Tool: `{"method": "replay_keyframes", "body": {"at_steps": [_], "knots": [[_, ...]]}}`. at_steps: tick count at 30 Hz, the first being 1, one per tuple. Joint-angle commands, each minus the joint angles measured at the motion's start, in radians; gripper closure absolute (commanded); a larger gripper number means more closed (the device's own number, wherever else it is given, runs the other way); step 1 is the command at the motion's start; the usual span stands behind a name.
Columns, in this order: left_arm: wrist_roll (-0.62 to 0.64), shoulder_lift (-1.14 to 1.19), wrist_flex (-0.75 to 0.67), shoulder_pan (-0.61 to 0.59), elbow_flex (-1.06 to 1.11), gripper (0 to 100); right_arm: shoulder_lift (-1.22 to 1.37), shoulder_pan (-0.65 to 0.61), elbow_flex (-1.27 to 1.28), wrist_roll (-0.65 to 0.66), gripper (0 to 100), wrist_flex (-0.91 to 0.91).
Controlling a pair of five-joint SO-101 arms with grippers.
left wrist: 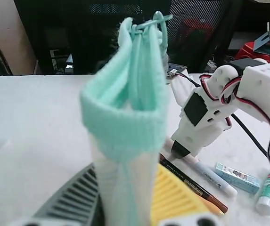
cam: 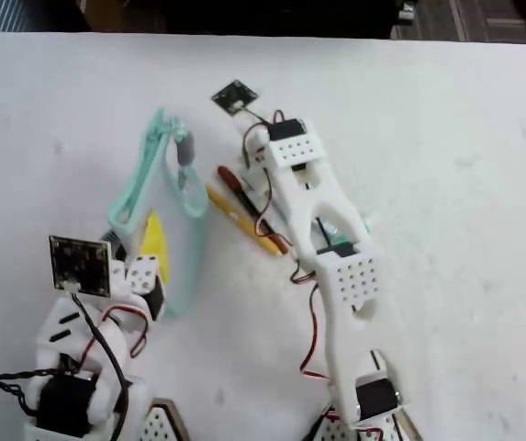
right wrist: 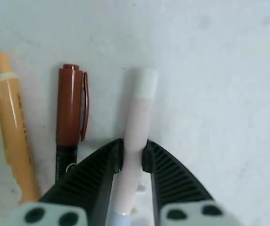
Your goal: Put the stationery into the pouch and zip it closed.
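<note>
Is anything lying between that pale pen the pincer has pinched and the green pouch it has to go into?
Yes. A brown pen and an orange pen lie flat on the table between the pale pen and the pouch. Lifted over them, the way looks open.

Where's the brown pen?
In the right wrist view, the brown pen lies between the orange pen and the pale pen in the right claw.
</note>
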Motion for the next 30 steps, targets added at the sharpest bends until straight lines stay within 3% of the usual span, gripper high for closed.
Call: {"method": "replay_keyframes", "body": {"at_steps": [1, 6, 12, 30], "knots": [[-0.009, -0.008, -0.035, 0.016, -0.011, 98, -0.005, 0.004, 0.006, -0.005, 98.1, 0.025], [-0.008, -0.008, -0.029, 0.018, -0.029, 96, -0.004, 0.004, 0.006, -0.005, 98.1, 0.025], [-0.002, -0.008, 0.014, 0.018, -0.032, 78, -0.002, 0.004, 0.005, -0.005, 98.1, 0.025], [-0.008, -0.008, -0.041, 0.018, 0.021, 80, -0.002, 0.002, 0.008, -0.005, 98.1, 0.025]]}}
